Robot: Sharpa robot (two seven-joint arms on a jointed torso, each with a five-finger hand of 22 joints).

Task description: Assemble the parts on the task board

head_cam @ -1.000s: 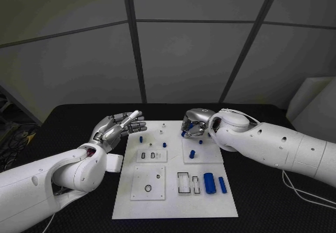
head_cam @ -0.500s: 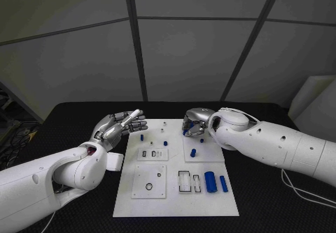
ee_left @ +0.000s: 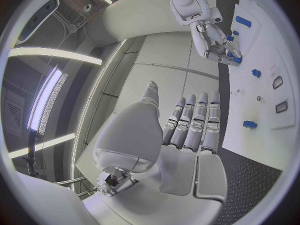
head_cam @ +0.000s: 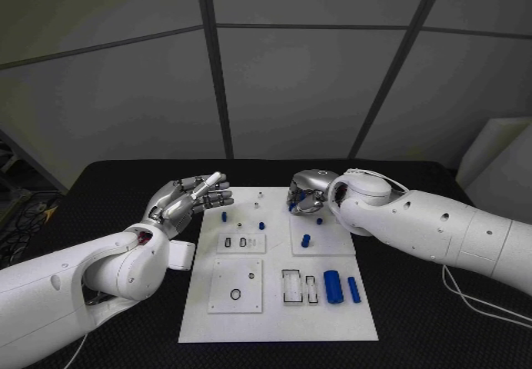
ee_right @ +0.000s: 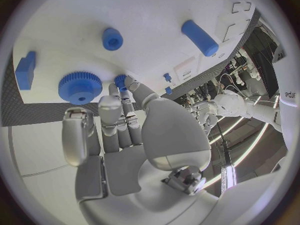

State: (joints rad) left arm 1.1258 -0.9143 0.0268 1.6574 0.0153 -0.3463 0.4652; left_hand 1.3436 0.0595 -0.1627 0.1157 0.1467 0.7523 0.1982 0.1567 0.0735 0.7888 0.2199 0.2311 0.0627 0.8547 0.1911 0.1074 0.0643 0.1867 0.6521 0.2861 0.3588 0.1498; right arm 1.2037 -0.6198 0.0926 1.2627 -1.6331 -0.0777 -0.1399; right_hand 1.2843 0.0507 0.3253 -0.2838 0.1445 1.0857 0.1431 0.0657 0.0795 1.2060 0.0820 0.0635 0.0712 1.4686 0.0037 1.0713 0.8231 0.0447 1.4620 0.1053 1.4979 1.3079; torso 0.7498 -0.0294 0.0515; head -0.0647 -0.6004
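Note:
The white task board (head_cam: 277, 323) lies in the middle of the table. My right hand (head_cam: 309, 192) hovers over its far end, thumb and a finger pinching a small blue gear (ee_right: 120, 80). Just beside those fingers lie a blue gear (ee_right: 80, 87) and a blue block (ee_right: 25, 70). A short blue cylinder (ee_right: 112, 38) and a longer one (ee_right: 200, 37) sit further along the board. My left hand (head_cam: 192, 197) is raised beside the board's far left corner, fingers straight (ee_left: 194, 122) and holding nothing.
Two blue cylinders (head_cam: 333, 288) (head_cam: 353, 290) lie near the board's right edge, beside clear slotted insets (head_cam: 290, 288). Small blue pegs (head_cam: 240, 228) stand at the far left, and a black-outlined round hole is in an inset plate. A cable (head_cam: 477, 304) trails on the table at the right.

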